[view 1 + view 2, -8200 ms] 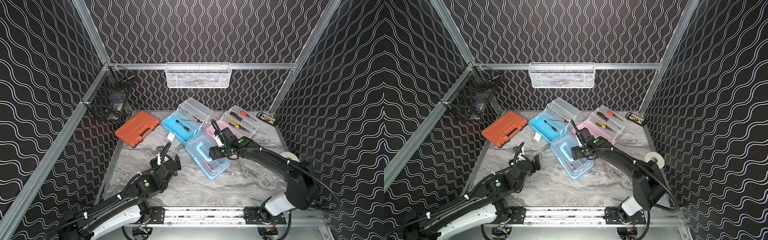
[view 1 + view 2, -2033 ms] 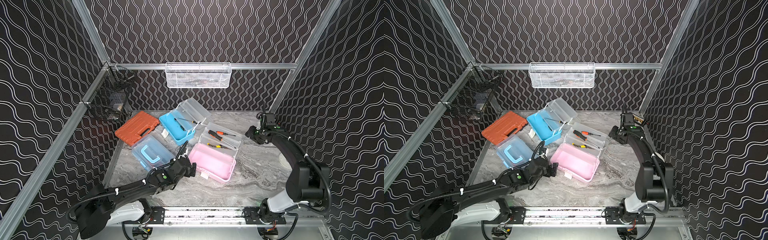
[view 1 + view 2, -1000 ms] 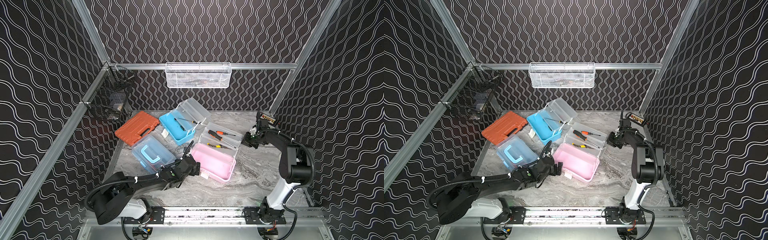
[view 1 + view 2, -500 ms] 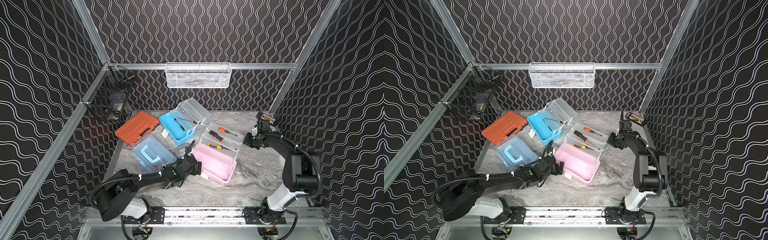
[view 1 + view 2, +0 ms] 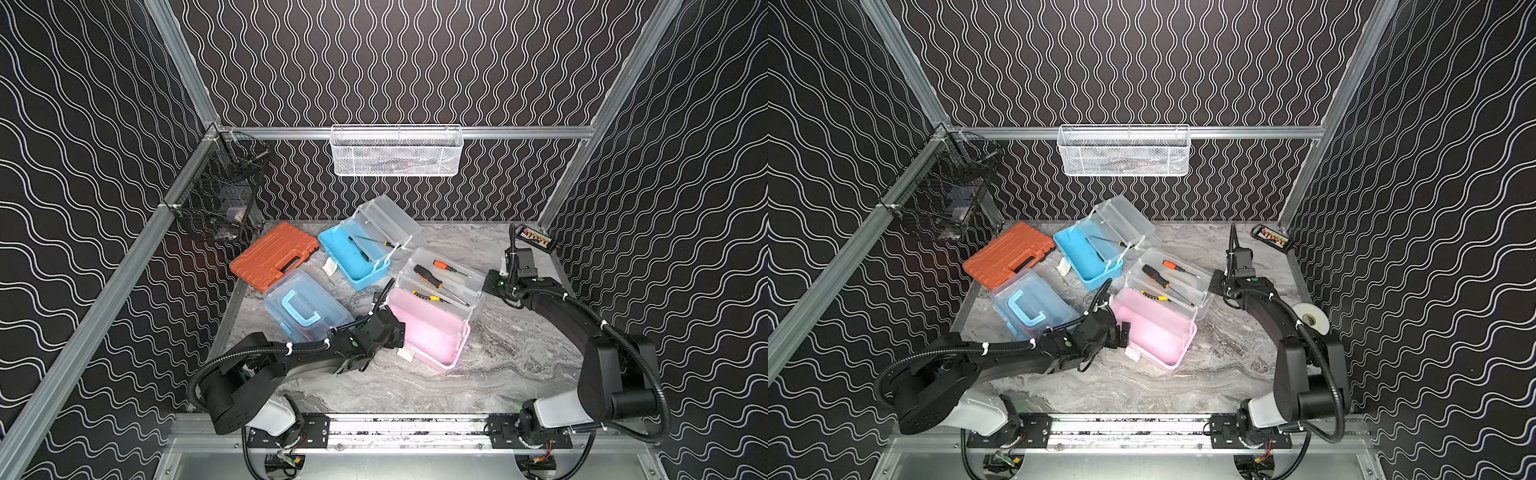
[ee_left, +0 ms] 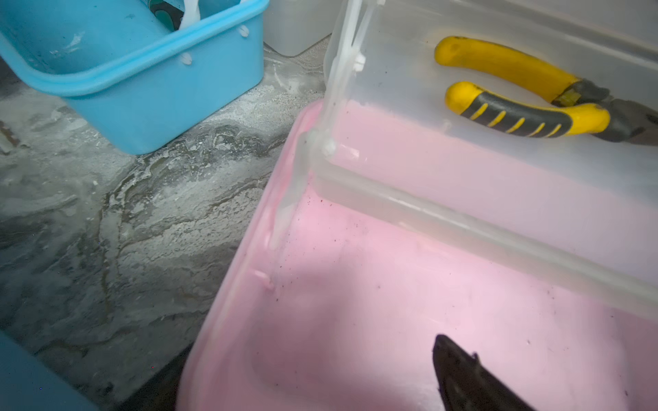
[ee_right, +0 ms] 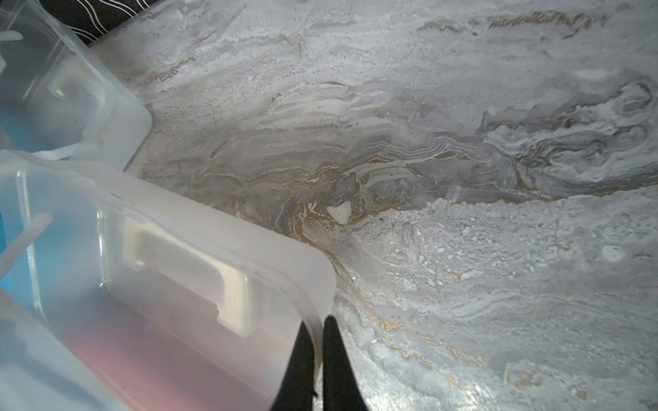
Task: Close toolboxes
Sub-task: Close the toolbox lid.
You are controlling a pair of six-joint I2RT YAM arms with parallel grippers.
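Observation:
Three toolboxes lie on the marble table. A closed light blue toolbox [image 5: 305, 305] lies at the left. An open blue toolbox [image 5: 353, 255] stands behind it, clear lid [image 5: 386, 220] tipped back. The pink toolbox [image 5: 428, 328] is open in the middle, and its clear lid [image 5: 444, 278] holds screwdrivers and yellow pliers [image 6: 527, 96]. My left gripper [image 5: 398, 332] is open, straddling the pink box's left wall, with one finger [image 6: 463, 377] inside the box. My right gripper [image 7: 317, 341] is shut on the corner rim of the pink box's lid, at its far right end [image 5: 1217, 284].
A ribbed orange case [image 5: 274, 255] lies at the back left. A black wire basket [image 5: 226, 195] hangs on the left wall and a white mesh basket [image 5: 397, 151] on the back rail. A tape roll [image 5: 1308, 318] and a small black bit holder [image 5: 536, 239] sit at the right.
The right gripper came from the middle of the table to the pink box's lid corner and now pinches its rim. The left gripper slid right up to the pink box's wall.

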